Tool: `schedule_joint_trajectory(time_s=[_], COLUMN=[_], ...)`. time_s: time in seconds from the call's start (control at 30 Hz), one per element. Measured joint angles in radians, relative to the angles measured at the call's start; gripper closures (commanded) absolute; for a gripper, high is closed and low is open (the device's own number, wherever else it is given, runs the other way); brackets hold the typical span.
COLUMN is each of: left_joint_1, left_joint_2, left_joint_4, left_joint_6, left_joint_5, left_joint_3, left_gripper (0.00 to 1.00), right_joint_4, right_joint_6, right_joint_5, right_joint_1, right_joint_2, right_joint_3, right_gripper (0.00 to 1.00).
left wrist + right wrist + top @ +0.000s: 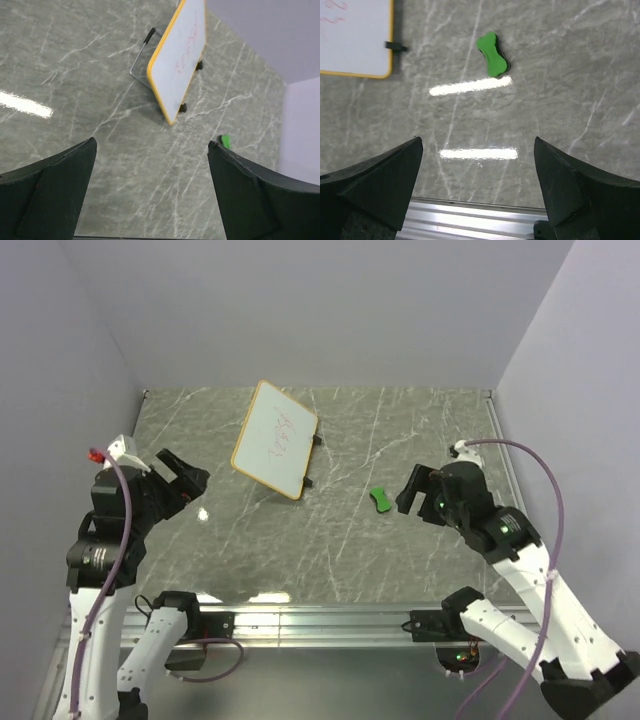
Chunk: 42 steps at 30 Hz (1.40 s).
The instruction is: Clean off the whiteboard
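Entry, single moment. The small rectangular whiteboard with the tan-orange frame point(275, 440) is seen propped at a tilt on its wire stand, towards the far left-centre of the grey marble-patterned tabletop point(400, 560). Faint red scribbles are visible on its face, so nothing is judged erased yet.

The small green bow-shaped eraser point(492, 48) is noted lying flat on the tabletop, well apart from the board and to its right. It lies just ahead of the right gripper point(410, 490), which is far nearer to it than the left gripper point(185, 480).

In the right wrist view the eraser's long axis runs nearly straight away from the claw, slightly slanted. A closure across its narrow waist is therefore judged feasible with little wrist rotation.

Both claws are spread wide and nothing is held in either.
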Motion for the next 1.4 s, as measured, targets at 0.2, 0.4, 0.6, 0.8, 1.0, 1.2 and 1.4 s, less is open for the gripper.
schedule_joint_trajectory(time_s=[0.2,0.4,0.6,0.8,1.0,1.2,1.4], left_joint_1=[0.000,0.000,-0.001,-0.002,-0.002,-0.003,-0.005], left_joint_2=[0.055,0.023,0.008,0.008,0.021,0.048,0.070], left_joint_4=[-0.002,-0.003,-0.002,-0.001,0.006,0.014,0.029], left_joint_6=[0.052,0.100,0.112,0.115,0.115,0.124,0.130], left_joint_5=[0.007,0.013,0.025,0.037,0.042,0.041,0.040], left_joint_3=[-0.010,-0.078,-0.130,-0.159,-0.165,-0.165,-0.165], left_gripper=[0.00,0.01,0.01,0.02,0.02,0.02,0.02], right_joint_4=[0.020,0.058,0.112,0.143,0.167,0.164,0.159], right_joint_6=[-0.013,-0.038,-0.079,-0.121,-0.153,-0.181,-0.198], right_joint_5=[-0.002,-0.018,-0.037,-0.013,0.035,0.072,0.105], right_joint_1=[0.000,0.000,0.000,0.000,0.000,0.000,0.000], right_joint_2=[0.165,0.370,0.574,0.704,0.871,0.991,1.082], right_joint_3=[-0.042,-0.053,-0.052,0.009,0.121,0.227,0.340], right_gripper=[0.04,0.10,0.12,0.16,0.18,0.32,0.39])
